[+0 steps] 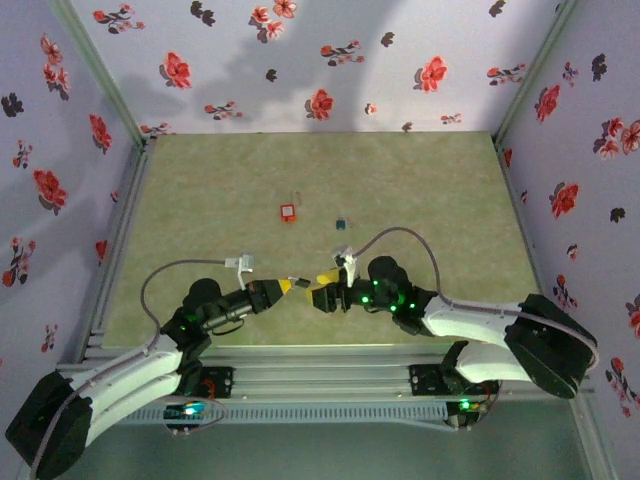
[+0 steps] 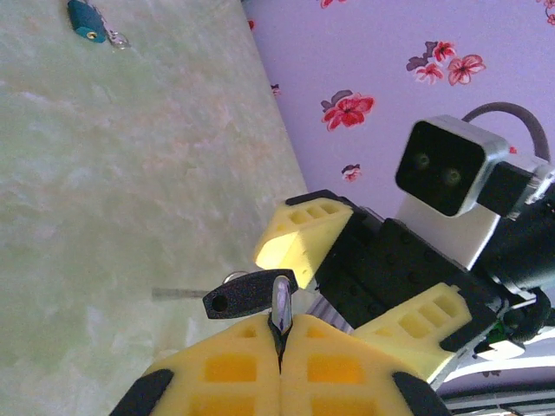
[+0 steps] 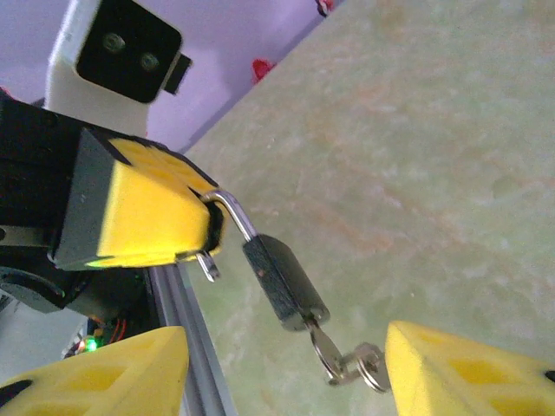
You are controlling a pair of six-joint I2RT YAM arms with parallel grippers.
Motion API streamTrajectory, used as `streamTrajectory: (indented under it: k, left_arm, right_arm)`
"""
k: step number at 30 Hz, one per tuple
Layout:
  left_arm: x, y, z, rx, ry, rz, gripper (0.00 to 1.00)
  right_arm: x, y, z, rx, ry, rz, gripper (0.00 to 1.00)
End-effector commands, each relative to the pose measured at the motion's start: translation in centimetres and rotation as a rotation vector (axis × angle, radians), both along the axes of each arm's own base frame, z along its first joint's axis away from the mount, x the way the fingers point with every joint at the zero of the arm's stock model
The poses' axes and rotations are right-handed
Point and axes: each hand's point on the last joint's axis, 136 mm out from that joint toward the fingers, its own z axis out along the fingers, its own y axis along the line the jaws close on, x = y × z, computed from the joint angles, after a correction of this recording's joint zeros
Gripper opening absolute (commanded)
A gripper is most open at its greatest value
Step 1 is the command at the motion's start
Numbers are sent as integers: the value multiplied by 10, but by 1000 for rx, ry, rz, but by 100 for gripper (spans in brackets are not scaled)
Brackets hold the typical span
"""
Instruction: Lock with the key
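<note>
Spread wide and empty, the right gripper [image 3: 286, 373] is held near the key [image 3: 323, 347], which is seated in the base of a black padlock [image 3: 282, 282]. That padlock is hung by its shackle [image 3: 236, 212], pinched in the pressed-together left gripper [image 3: 206, 227]. The key's head should be centred between the fingers and clamped squarely before any turn is made, lest the lock be swung. Farther off, a red padlock [image 1: 288, 212] is seen on the table [image 1: 420, 180].
</note>
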Motion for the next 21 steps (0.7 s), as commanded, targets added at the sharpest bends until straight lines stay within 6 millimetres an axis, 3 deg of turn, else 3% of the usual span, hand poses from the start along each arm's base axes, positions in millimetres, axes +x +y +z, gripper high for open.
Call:
streamTrajectory:
  k: [1,21]
  left_arm:
    - [4,-2,29,-68,-53,3,0]
    - [1,-4,39,-102,-61,-21,0]
  right_arm:
    - [3,5,15,60,-120,-9,60]
    - [-5,19,14,130,-102,60,40]
